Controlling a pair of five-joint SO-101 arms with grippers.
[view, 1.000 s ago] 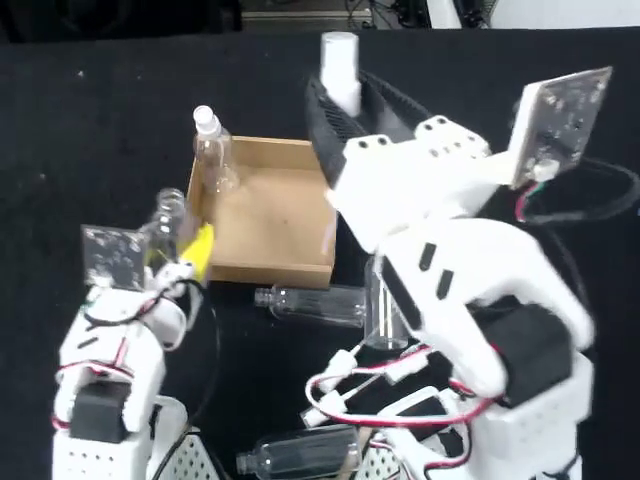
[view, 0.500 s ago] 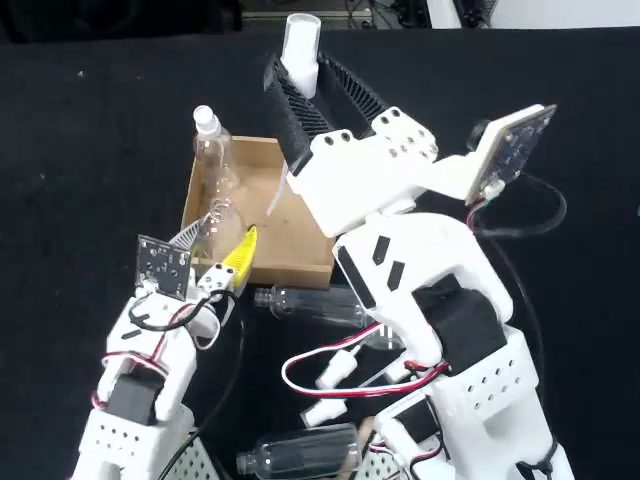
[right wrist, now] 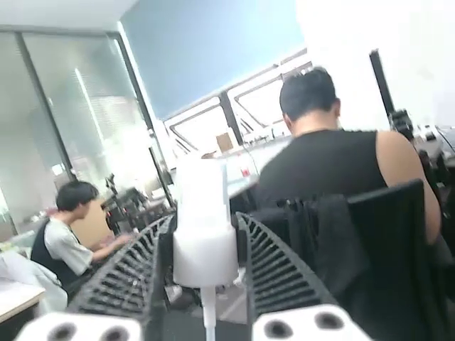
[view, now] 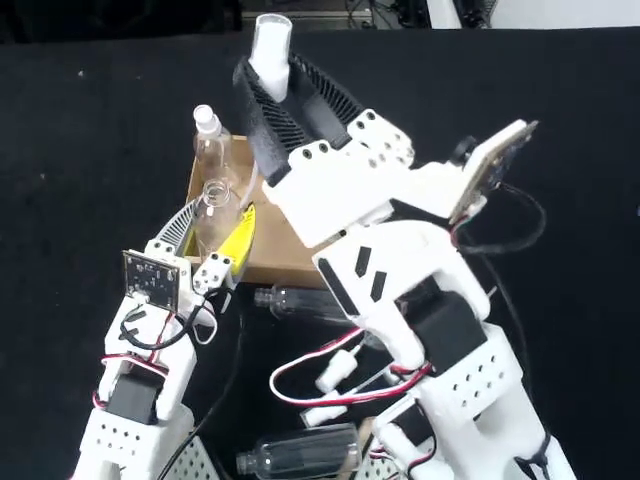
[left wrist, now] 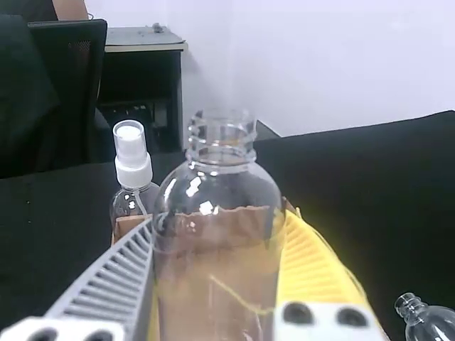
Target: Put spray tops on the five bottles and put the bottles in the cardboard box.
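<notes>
Spray-top fitting at the brown cardboard box.
My left gripper clamps the clear plastic bottle upright at the box's near edge; my right gripper grips the white spray top, tube down, high beyond its open neck.

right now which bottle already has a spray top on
The bottle standing at the box corner, with a white top. The bottle in the left gripper and the three lying bottles are uncapped.
</notes>
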